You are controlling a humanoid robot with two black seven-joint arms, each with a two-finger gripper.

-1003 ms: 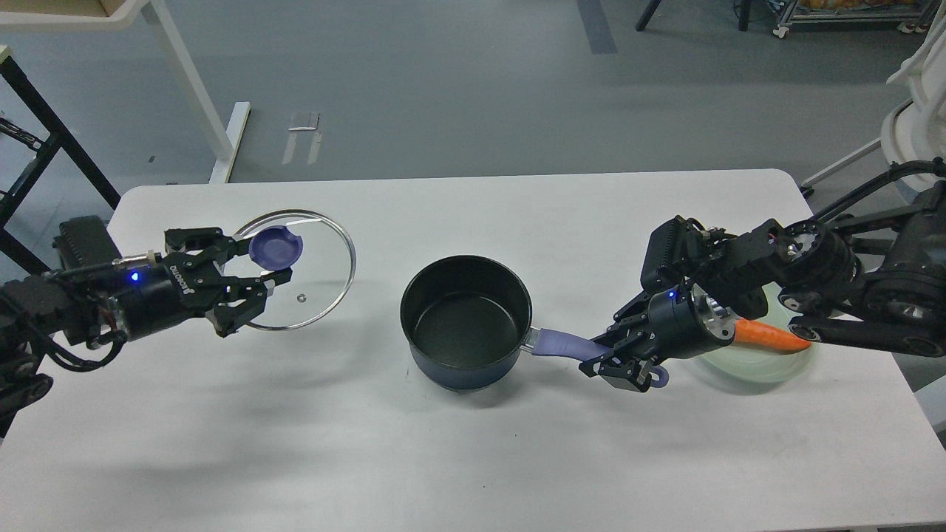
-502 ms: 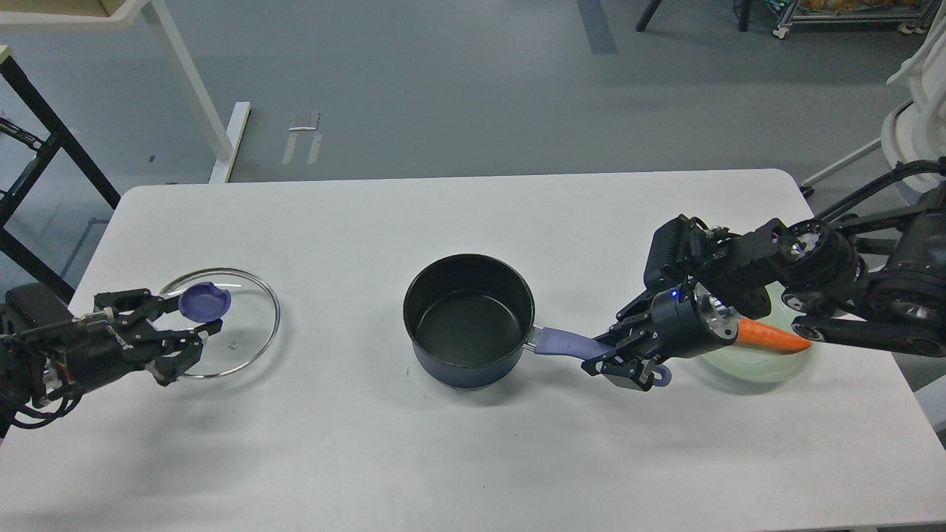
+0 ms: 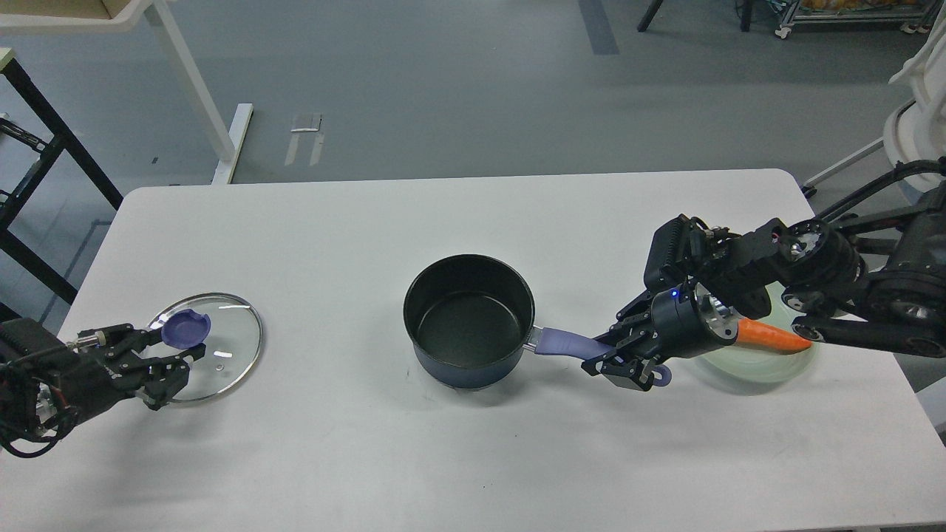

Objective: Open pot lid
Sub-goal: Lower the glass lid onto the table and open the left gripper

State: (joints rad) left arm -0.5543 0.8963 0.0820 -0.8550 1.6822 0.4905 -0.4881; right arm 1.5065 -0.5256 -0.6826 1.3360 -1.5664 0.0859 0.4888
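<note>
**Pot uncovered at the table's centre, lid held near the left edge**

A white table [image 3: 473, 222] with rounded corners fills the view from above. Near its centre, a little toward the front edge, stands the pot [image 3: 468, 319], a small dark blue saucepan with a black inside. It is upright, uncovered and empty. Its lavender handle [image 3: 565, 343] runs out toward the right edge of the table.

The right gripper [image 3: 619, 362], at the end of a black arm coming in from the right edge, has its two fingers closed around the far part of that handle. The handle's end, with its hole, shows just past the fingers.

Close behind the right gripper, near the right edge, a pale green glass plate [image 3: 768, 366] rests on the table with an orange carrot [image 3: 772, 336] on it. The arm hides much of the plate.

The lid [image 3: 214, 347], round clear glass with a metal rim, is near the left edge of the table, well apart from the pot. Its lavender knob [image 3: 185, 329] sits toward its left side, and a small steam hole shows in the glass. The left gripper [image 3: 181, 346], reaching in from the left edge, has its fingers on either side of the knob and grips it. Whether the lid's rim touches the tabletop or hangs just above it cannot be told.
</note>
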